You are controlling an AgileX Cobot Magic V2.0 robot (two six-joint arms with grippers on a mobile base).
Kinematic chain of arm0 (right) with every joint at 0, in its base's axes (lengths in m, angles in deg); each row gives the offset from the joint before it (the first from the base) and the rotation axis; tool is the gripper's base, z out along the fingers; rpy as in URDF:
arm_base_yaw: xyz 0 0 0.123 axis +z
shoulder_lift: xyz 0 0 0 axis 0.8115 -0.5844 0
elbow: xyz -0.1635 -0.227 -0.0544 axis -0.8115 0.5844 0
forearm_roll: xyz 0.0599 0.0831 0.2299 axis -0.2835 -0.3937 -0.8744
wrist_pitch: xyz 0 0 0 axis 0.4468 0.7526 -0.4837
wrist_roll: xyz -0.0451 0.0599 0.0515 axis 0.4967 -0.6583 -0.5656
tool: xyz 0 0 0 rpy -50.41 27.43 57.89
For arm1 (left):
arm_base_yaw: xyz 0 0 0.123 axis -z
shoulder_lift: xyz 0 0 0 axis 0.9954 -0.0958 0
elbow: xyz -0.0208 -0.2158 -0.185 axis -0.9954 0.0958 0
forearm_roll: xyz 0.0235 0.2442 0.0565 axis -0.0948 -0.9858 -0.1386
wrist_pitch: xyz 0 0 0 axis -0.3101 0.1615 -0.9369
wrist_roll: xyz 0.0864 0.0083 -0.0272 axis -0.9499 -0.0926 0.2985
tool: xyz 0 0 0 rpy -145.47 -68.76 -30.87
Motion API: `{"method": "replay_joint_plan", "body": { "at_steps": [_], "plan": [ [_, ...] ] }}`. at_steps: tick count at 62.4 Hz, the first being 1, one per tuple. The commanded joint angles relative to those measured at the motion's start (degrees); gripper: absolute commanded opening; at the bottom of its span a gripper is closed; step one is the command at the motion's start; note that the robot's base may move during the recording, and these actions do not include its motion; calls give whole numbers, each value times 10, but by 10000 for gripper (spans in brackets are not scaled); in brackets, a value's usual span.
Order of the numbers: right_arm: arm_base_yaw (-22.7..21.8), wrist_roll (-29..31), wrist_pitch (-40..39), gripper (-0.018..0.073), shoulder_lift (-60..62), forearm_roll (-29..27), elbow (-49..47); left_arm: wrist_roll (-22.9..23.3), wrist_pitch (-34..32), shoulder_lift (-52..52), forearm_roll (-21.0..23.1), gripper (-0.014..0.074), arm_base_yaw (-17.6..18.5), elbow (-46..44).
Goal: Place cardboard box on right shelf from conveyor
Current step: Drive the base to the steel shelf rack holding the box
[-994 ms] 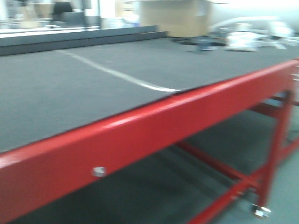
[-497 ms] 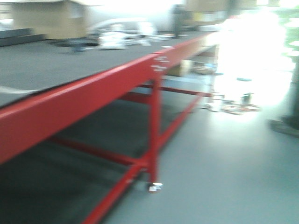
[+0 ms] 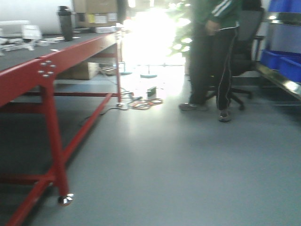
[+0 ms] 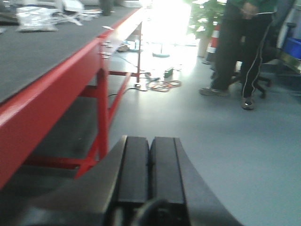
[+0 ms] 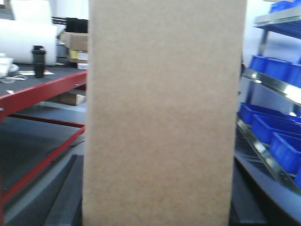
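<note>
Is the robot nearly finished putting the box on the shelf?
About halfway. Done: the cardboard box is off the conveyor, held in the right gripper between its jaws. In hand: the carry, with the right shelf and its blue bins in view beside the box. Left: set the box on the shelf and let go. The left gripper is shut and empty.

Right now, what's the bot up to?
The right tool is clamped on the plain tan cardboard box, which fills the right wrist view. The left tool is shut and empty. The robot faces the aisle between the red-framed table and the steel-lipped shelf with blue plastic bins. The box is not yet on the shelf. A person in dark track trousers stands in the aisle by a black office chair.
</note>
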Motion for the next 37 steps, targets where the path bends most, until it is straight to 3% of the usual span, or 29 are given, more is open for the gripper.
{"method": "replay_joint_plan", "body": {
  "at_steps": [1,37],
  "plan": [
    [-4,3,-56,57,-8,1,-15,0,-49,3,3,-116,0,3],
    [-4,3,-56,57,-8,1,-15,0,-49,3,3,-116,1,3]
  ]
}}
